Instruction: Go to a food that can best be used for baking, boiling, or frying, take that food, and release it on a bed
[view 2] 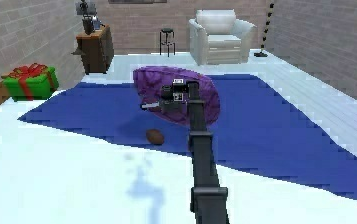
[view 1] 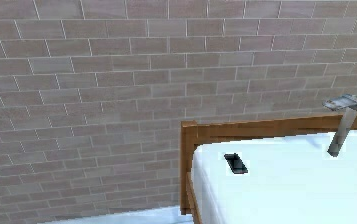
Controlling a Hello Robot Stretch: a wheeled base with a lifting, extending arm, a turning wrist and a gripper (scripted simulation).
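A small brown oval thing (view 2: 155,136), potato-like, lies on a blue spread (view 2: 276,120) that covers a white surface. My arm (view 2: 204,170) rises from the bottom edge and ends at the gripper (view 2: 164,98), up and to the right of the brown thing. Behind the gripper's far end lies a purple cushion (view 2: 208,98), so I cannot tell whether the gripper holds anything. In the forward view a bed (view 1: 286,185) with a wooden frame (view 1: 189,150) and a white mattress stands at the lower right, against a brick wall.
A small dark flat thing (view 1: 235,163) lies on the mattress, and a grey object (view 1: 344,118) leans at its right. Beyond the blue spread stand a green gift box (view 2: 28,80), a wooden side table (view 2: 94,52), a black stool (view 2: 167,40) and a white armchair (view 2: 222,35).
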